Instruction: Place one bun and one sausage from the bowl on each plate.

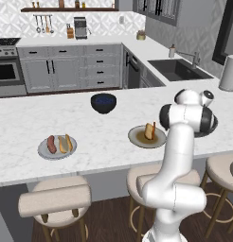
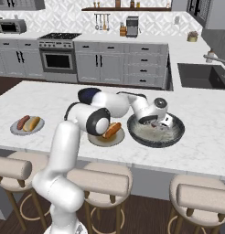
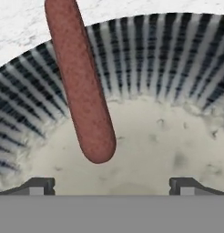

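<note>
Hand [image 3: 112, 185] is held wide open and empty over the bowl [image 3: 177, 63]; the sausage [image 3: 82, 86] leans on its ribbed wall, so it could be nudged aside if closed off-centre.

- The white arm rises from its base, bends at the elbow and reaches forward and to its right.
- The wrist tips downward, with the gripper [image 2: 153, 124] held low.
- Both fingers [image 3: 38, 185] stand wide apart, with nothing between them.
</note>
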Tool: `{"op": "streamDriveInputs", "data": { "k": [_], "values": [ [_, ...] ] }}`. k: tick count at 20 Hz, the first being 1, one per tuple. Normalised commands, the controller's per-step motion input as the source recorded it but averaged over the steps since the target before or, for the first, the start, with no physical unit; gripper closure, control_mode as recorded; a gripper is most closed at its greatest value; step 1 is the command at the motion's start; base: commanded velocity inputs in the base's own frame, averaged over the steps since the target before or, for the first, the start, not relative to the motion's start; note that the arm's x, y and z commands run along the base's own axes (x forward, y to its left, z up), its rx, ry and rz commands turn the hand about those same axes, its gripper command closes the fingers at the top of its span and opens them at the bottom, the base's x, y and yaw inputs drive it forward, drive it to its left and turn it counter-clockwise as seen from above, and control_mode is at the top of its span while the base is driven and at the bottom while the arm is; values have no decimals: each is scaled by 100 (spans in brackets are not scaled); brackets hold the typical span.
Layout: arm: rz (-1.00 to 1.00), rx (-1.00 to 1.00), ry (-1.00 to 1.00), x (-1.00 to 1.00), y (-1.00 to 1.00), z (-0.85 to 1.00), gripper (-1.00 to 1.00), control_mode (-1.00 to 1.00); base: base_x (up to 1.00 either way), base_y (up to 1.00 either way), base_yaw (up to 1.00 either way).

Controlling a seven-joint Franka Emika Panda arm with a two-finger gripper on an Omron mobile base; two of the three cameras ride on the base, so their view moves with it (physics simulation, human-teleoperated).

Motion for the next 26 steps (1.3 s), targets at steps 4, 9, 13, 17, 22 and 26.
{"op": "streamDriveInputs", "data": {
  "k": [4,9,13,17,22,26],
  "values": [
    [3,-2,-1,29,0,1,-100,-100,0,0,0],
    [0,0,1,41,0,0,-100,-100,0,0,0],
    [0,0,2,58,0,-3,-100,-100,0,0,0],
    [0,0,5,21,0,-14,-100,-100,0,0,0],
    [0,-1,8,0,0,-30,100,-100,0,0,0],
    [0,0,1,0,0,-6,100,-100,0,0,0]
  ]
}}
